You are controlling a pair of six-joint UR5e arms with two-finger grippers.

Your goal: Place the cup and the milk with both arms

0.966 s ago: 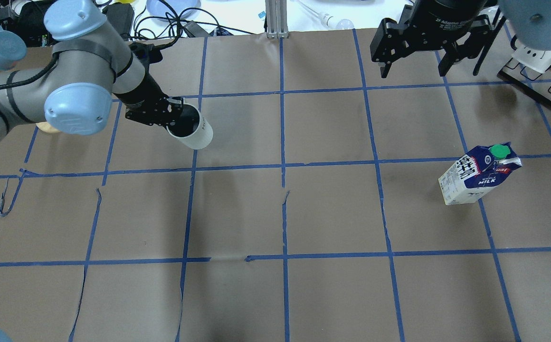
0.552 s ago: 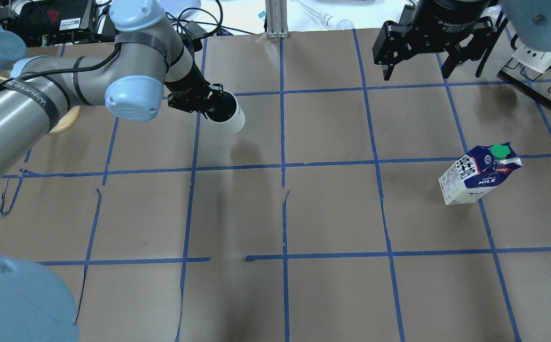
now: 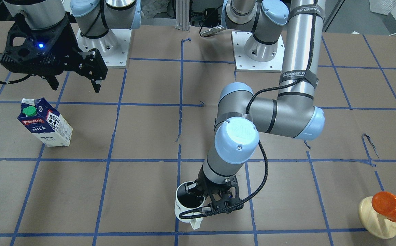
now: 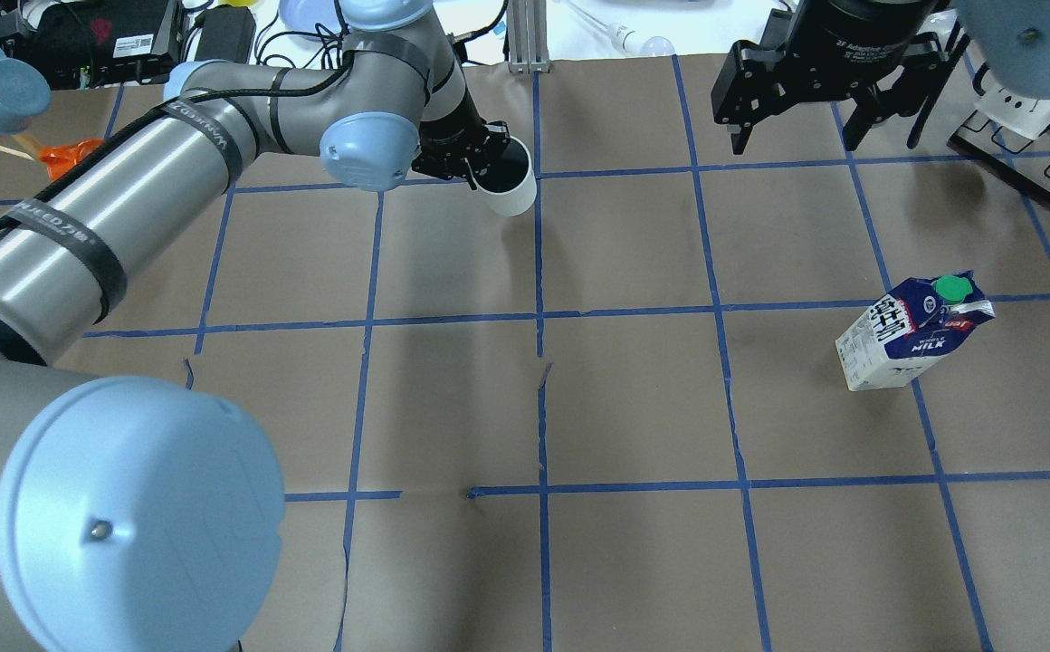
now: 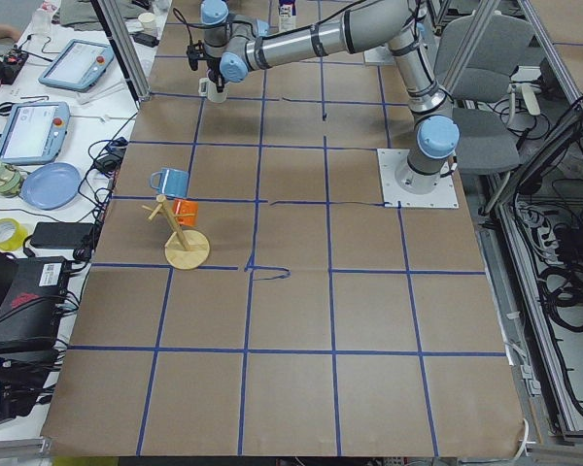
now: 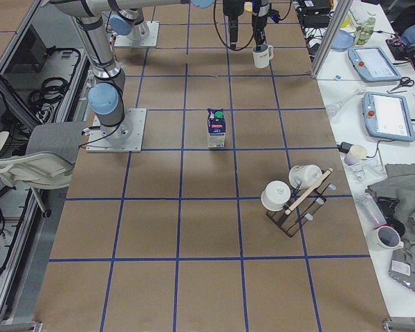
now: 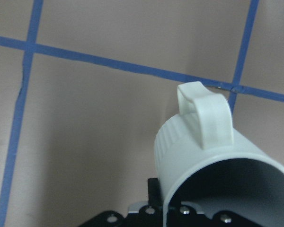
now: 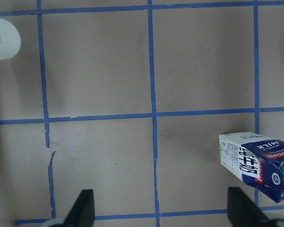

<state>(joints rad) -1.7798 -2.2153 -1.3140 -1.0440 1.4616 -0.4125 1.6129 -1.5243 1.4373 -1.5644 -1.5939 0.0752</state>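
My left gripper (image 4: pixel 478 168) is shut on the rim of the white cup (image 4: pixel 510 186), one finger inside its dark interior. The cup is near the centre blue line at the table's far side. In the front view the left gripper (image 3: pixel 203 202) holds the cup (image 3: pixel 184 209) with its handle towards the camera. The cup is at the lower right of the left wrist view (image 7: pixel 213 156). The milk (image 4: pixel 914 330) stands upright on the right side and also shows in the front view (image 3: pixel 46 123). My right gripper (image 4: pixel 792 136) is open and empty, hanging above the table beyond the milk (image 8: pixel 258 158).
A wooden stand (image 3: pixel 379 218) with an orange cup (image 3: pixel 391 205) and a blue cup (image 4: pixel 0 86) sits at the far left. A black rack (image 4: pixel 1032 136) with white cups stands at the far right. Cables and devices lie beyond the table's far edge.
My left arm has carried the cup to the right and farther away, from the left squares to just beside the centre line. The right gripper and the milk have hardly moved.
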